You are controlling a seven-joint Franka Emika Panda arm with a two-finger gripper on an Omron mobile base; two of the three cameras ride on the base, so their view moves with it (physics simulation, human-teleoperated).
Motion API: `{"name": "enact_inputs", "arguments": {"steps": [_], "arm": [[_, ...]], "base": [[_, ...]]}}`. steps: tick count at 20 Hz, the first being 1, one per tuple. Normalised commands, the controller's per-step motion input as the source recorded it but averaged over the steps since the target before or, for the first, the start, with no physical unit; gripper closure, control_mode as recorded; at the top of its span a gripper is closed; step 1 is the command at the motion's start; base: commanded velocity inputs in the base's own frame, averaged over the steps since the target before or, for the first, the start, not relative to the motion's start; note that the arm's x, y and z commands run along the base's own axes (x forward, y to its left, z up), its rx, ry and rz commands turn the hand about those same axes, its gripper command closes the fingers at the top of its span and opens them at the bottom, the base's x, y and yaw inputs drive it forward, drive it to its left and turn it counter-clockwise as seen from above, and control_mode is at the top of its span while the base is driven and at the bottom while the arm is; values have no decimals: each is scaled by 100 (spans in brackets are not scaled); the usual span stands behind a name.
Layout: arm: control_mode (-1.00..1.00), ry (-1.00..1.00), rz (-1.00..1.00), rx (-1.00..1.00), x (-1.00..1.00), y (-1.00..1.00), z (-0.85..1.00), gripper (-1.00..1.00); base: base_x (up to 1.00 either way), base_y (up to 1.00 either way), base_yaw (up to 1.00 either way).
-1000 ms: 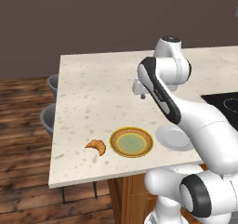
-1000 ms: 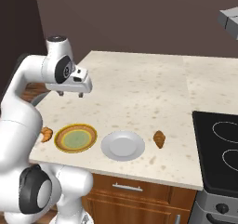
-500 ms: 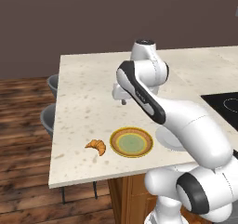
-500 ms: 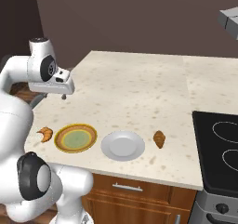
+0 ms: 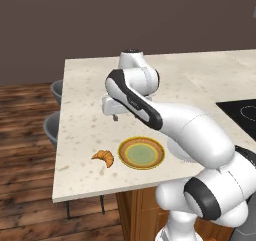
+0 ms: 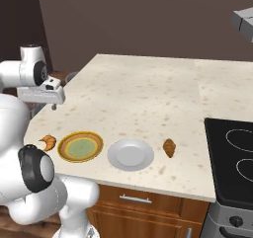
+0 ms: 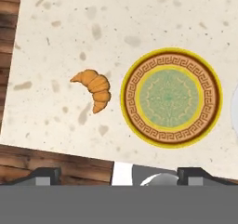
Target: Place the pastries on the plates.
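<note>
Below our claw (image 5: 115,116), well down on the speckled beige stone counter (image 5: 85,100), lies the small golden-brown crescent croissant (image 7: 94,89), with nothing between the fingers and the worktop but air. We judge it light, soft and flaky, easy to crush or shed crumbs, with a slightly greasy crust; we would take it across the thick middle of the crescent, where the body is widest, and squeeze only gently, leaving the thin horns alone.

Our claw stands spread to nearly its full width, and it holds and touches nothing; in the hand view its two dark finger tips (image 7: 45,175) sit far apart at the bottom edge. It hangs above the counter's left part, high over the pastry.

Just beside the croissant, apart from it, rests the round shallow plate with yellow-orange rim, brown patterned rings and green centre (image 7: 171,97), bare of food. Farther out on that same side sits the plain pale grey-white round plate (image 6: 130,154), also bare, and beyond it a second brown pastry (image 6: 169,147) lies on the counter, near the black glass cooktop (image 6: 232,158).
</note>
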Motion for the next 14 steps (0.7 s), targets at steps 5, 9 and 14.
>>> {"name": "enact_inputs", "arguments": {"steps": [5,9,14], "arm": [[-100,-6,14,-11,0,45,-24,-100],[-100,-3,14,-3,1,36,-12,-100],[-100,1,4,0,5,34,-31,-100]], "base": [[0,0,0],[0,0,0],[0,0,0]]}}
